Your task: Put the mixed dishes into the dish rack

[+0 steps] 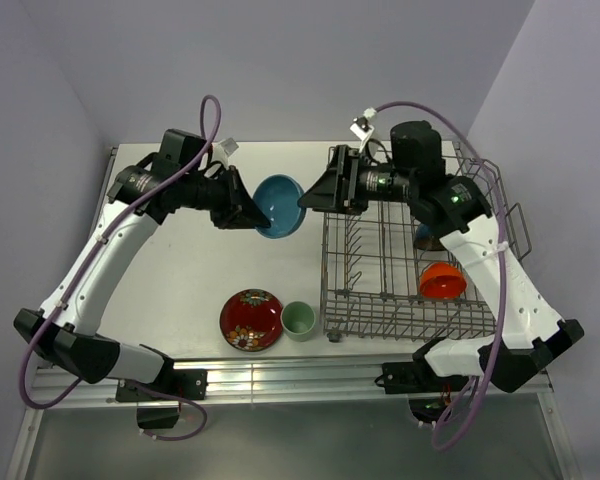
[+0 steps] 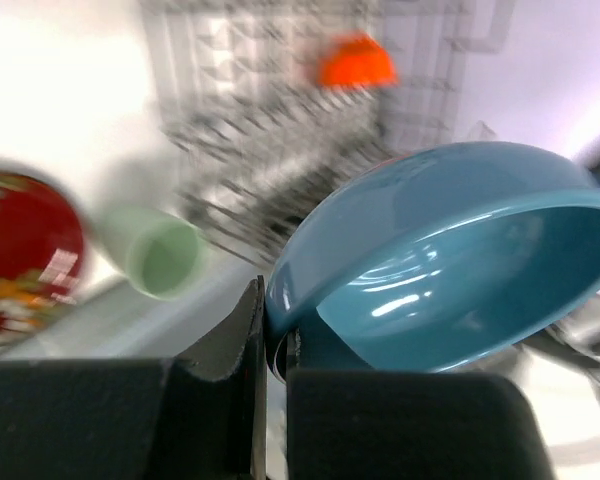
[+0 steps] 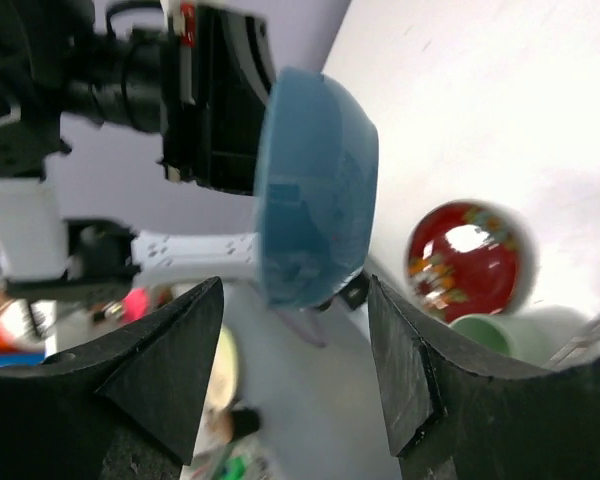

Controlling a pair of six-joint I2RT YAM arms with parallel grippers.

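My left gripper (image 1: 248, 212) is shut on the rim of the blue bowl (image 1: 279, 205) and holds it tilted in the air between the arms; the pinch shows in the left wrist view (image 2: 276, 340). My right gripper (image 1: 310, 198) is open just right of the bowl, its fingers apart on either side of the bowl (image 3: 315, 185). The grey wire dish rack (image 1: 405, 290) stands at the right with the orange-red bowl (image 1: 442, 281) inside. The dark brown bowl (image 1: 426, 237) is mostly hidden under the right arm. The red patterned plate (image 1: 251, 319) and pale green cup (image 1: 298, 320) sit on the table.
The plate and cup lie just left of the rack's near left corner. The table (image 1: 180, 270) is white, with walls close on the left, back and right. A metal rail (image 1: 280, 380) runs along the near edge.
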